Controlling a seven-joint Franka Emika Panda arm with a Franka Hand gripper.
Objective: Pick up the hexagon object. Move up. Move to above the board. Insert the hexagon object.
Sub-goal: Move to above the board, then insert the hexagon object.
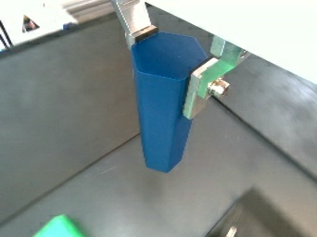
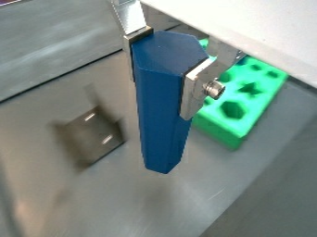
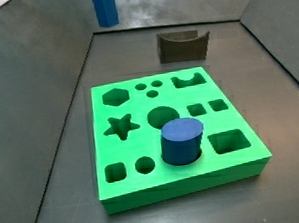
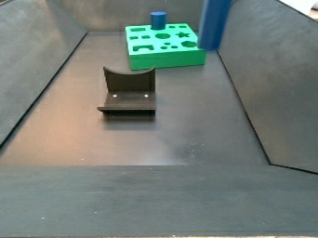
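My gripper (image 1: 173, 61) is shut on the hexagon object (image 1: 161, 111), a tall blue faceted rod that hangs upright from the fingers (image 1: 202, 85). Both wrist views show the grip near the rod's top, also in the second one (image 2: 158, 102) with the gripper (image 2: 169, 63). The green board (image 2: 243, 109) with shaped holes lies on the floor beside the rod, off to one side, not under it. In both side views only the rod shows (image 3: 103, 6) (image 4: 217, 23), beside the board (image 3: 174, 186) (image 4: 168, 58); the gripper is cut off there.
A short blue cylinder (image 3: 183, 140) (image 4: 158, 18) stands in one of the board's holes. The dark fixture (image 3: 182, 46) (image 4: 128, 93) (image 2: 89, 134) stands on the floor away from the board. Grey sloped walls enclose the floor.
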